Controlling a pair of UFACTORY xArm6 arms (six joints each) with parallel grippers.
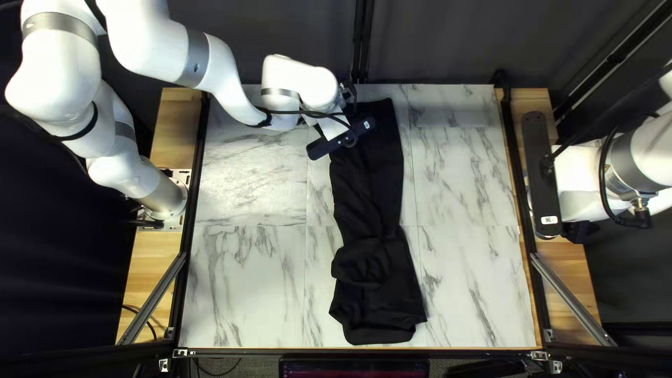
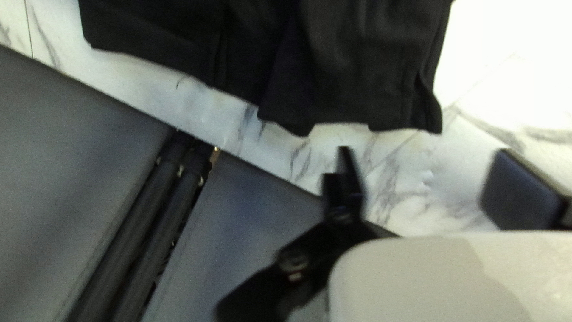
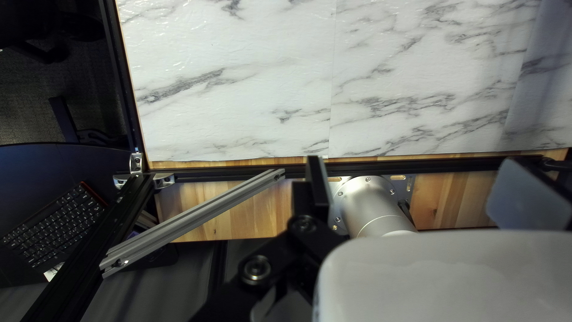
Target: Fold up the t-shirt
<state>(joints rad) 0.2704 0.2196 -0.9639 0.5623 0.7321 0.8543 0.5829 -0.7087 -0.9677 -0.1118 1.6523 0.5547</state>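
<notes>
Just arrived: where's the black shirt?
The shirt lies on the table, just right of the top left view's middle, its far end by the left arm.

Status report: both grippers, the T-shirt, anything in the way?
Left gripper open, near T-shirt. Right gripper open, away from it. T-shirt lengthwise, near end bunched. Left arm overhangs far end.

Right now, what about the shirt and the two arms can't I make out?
- Underside of the shirt: top left view, hidden by its upper layer.
- The shirt's other end: left wrist view, cut off by the edge.
- Tips of the left gripper: top left view, hidden by the dark bar.
- Rest of the right arm: top left view, cut off.
</notes>
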